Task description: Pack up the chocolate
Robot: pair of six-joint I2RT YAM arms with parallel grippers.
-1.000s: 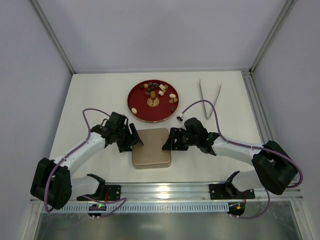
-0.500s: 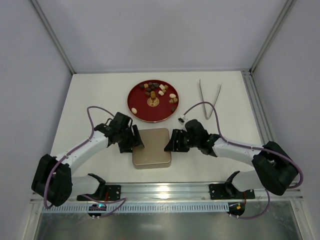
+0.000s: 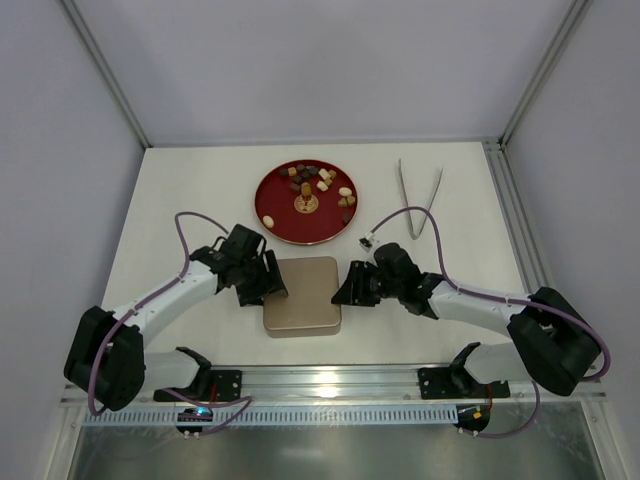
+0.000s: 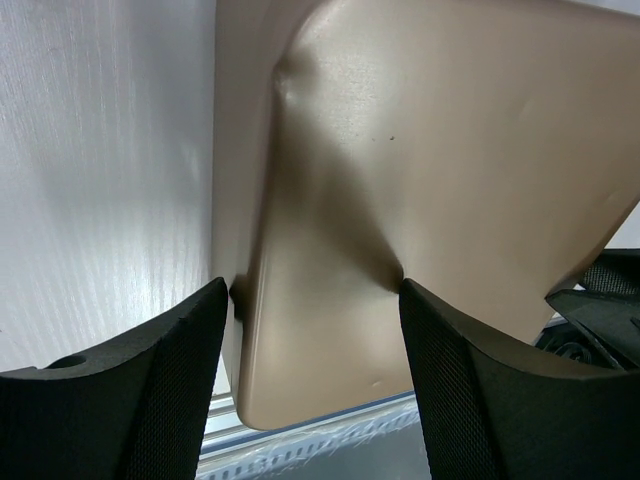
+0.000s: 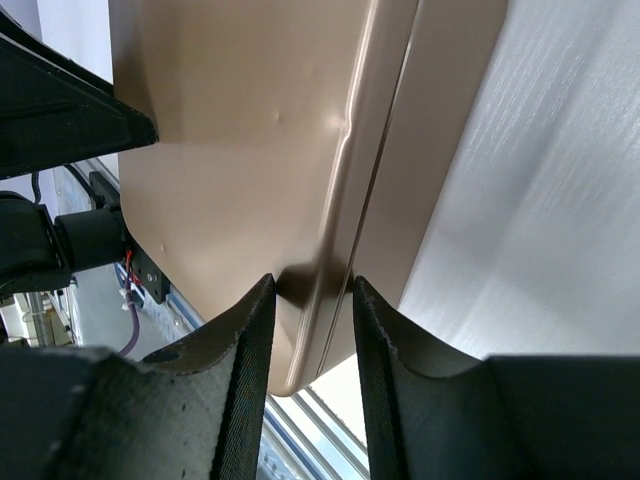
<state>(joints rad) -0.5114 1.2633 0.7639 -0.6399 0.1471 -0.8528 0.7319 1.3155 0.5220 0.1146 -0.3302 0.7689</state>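
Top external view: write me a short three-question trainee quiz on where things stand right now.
1. What do the left hand and the right hand flank?
2. True or false: the chocolates lie in the tan box, not on the red plate.
3. The tongs lie: A) on the plate; B) on the table, right of the plate; C) in the right hand.
Key: 1 the tan box; 2 false, they lie on the plate; 3 B.

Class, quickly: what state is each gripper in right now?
Left gripper: open, straddling the tan box edge.
Right gripper: closed on the tan box rim.
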